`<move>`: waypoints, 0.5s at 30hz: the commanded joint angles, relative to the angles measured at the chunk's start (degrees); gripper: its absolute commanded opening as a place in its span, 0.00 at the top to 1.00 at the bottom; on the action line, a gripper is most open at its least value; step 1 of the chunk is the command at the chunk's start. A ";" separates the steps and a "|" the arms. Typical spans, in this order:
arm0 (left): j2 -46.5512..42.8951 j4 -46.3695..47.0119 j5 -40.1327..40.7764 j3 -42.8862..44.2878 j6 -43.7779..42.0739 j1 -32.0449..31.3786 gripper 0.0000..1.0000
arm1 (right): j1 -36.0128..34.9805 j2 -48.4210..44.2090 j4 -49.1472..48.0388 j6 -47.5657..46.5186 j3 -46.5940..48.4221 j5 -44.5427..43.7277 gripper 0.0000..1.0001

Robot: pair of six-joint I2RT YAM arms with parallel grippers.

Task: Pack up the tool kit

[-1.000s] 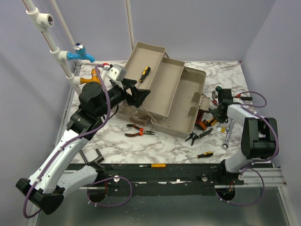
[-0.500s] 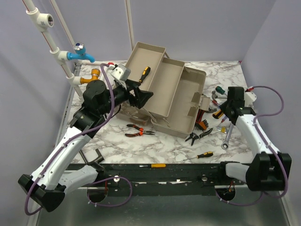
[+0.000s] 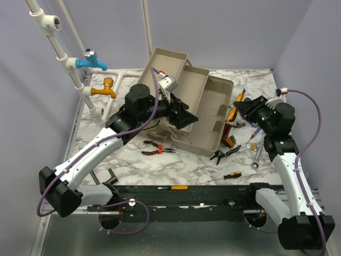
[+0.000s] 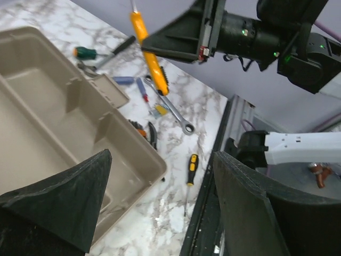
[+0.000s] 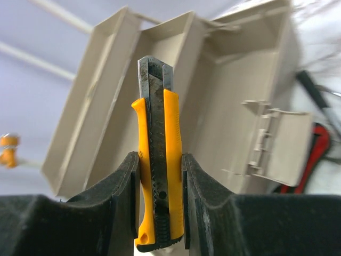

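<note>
- My right gripper is clamped tight on the utility knife. Both pads squeeze its orange body, and the dark metal tip points to 12 o'clock in my wrist view.
- From above, that knife hangs in the air just off the 3 o'clock side of the toolbox, clear of the table.
- My left gripper has its fingers spread wide apart with nothing between them. It hovers over the middle of the toolbox.
- The toolbox is beige-grey plastic and stands open at the table's centre. Its fold-out trays step up and away toward 11 o'clock, and a small hinged flap stands on the deep main tub.
- Red-handled pliers lie on the marble at the box's 7 o'clock.
- Black pliers sit at 5 o'clock, just beside the box's near corner.
- A yellow-and-black screwdriver lies nearer to me, also at 5 o'clock.
- A wrench rests at 4 o'clock, among more small tools below my right wrist.
</note>
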State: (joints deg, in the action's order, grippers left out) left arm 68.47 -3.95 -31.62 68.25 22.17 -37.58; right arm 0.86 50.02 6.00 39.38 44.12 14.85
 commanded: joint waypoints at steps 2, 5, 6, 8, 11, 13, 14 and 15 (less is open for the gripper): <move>8.37 6.27 -1.67 3.88 3.79 -6.18 0.21 | -0.07 -1.02 -16.44 8.81 -3.54 18.56 0.96; 13.36 7.86 -1.42 6.07 5.57 -8.22 0.21 | -0.03 -1.82 -19.86 11.73 -4.39 20.33 0.96; 14.90 8.17 -1.02 7.04 5.70 -8.88 0.21 | -0.07 -1.87 -19.89 12.29 -4.39 20.56 0.96; 17.53 8.27 -0.43 9.02 5.59 -10.04 0.21 | -0.07 -2.05 -19.78 12.63 -4.32 21.36 0.96; 21.96 4.97 1.10 14.12 3.96 -11.77 0.21 | -0.07 -2.67 -19.96 13.51 -4.86 22.29 0.96; 24.97 1.28 2.17 18.47 3.04 -12.47 0.21 | -0.07 -3.44 -20.33 13.99 -5.42 22.52 0.96; 26.17 -0.06 2.48 19.96 3.00 -12.75 0.21 | -0.07 -3.72 -20.31 14.12 -5.51 22.57 0.96; 27.27 -0.52 2.44 21.18 3.13 -12.90 0.21 | -0.07 -3.97 -20.34 14.11 -5.69 22.59 0.96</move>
State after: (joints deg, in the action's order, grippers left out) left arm 92.25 -0.73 -31.18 82.76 26.24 -49.21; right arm 0.86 47.79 -11.00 51.53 39.68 34.24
